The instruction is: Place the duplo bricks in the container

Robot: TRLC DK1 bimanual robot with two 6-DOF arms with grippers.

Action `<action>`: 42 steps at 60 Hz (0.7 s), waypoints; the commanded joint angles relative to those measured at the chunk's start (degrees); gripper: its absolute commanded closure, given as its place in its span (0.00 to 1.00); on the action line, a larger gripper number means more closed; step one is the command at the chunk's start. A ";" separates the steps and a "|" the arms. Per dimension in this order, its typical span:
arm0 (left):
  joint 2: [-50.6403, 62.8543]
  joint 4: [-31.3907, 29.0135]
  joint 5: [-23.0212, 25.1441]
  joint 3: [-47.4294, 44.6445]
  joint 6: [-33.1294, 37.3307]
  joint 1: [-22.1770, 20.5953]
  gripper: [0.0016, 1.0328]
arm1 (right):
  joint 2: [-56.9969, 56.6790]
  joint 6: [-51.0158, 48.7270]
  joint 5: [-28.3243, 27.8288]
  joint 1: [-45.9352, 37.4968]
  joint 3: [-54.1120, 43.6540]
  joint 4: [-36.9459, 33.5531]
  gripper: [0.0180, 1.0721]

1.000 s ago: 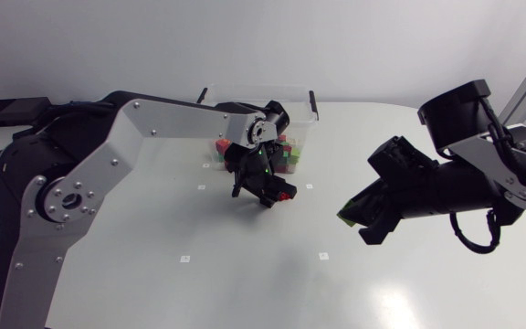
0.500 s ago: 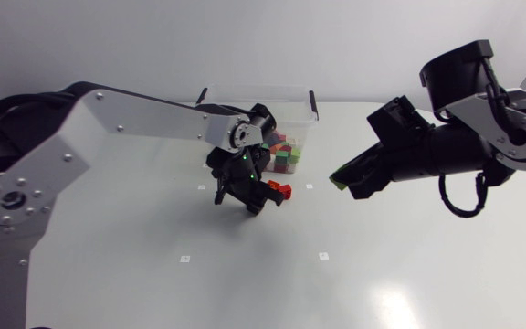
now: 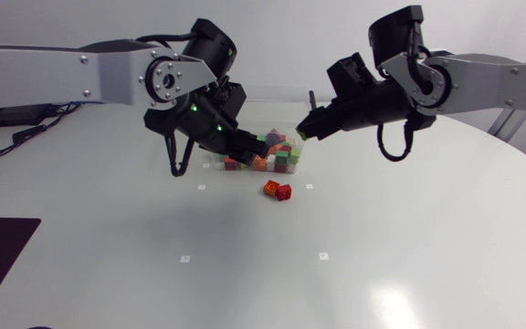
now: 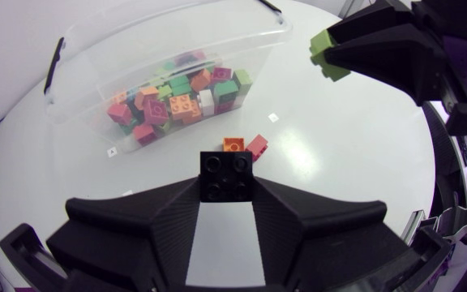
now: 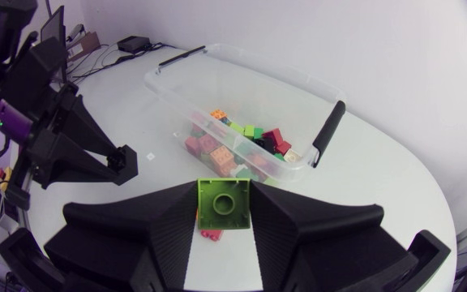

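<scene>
A black brick [image 4: 227, 173] is pinched in the left pincer [image 3: 247, 151] and a green brick [image 5: 223, 204] in the right pincer [image 3: 310, 129], both held near the part-filled clear container [image 5: 254, 63], apparently for dropping in; two bricks [image 3: 278, 190] lie on the tabletop [image 3: 382, 256].

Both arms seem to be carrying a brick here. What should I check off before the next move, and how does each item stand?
1. Left gripper shut on the black brick: ok.
2. Right gripper shut on the green brick: ok.
3. Container open, no lid on it: ok.
4. Held bricks over the container's opening: not ok; in each wrist view the container lies ahead of the gripper, not under it.
5. The two grippers apart from each other: ok.
6. Table free of loose bricks: not ok; an orange brick and a red brick lie beside the container.
</scene>
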 commanded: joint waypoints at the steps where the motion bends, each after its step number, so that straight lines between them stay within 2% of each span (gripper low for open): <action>1: -1.46 0.98 0.09 0.03 -1.52 1.01 0.71 | 3.80 2.27 0.78 0.35 3.71 1.12 0.70; 31: -2.42 7.30 0.09 3.11 -3.45 5.58 0.71 | 19.00 4.81 3.77 1.41 20.41 4.64 0.69; 33: -2.42 7.92 0.09 3.19 -3.72 6.10 0.71 | 19.79 4.81 4.12 1.67 20.93 4.72 0.64; 42: -1.46 9.77 0.09 4.60 -4.16 7.25 0.71 | 20.50 4.64 5.70 2.73 21.55 4.72 0.22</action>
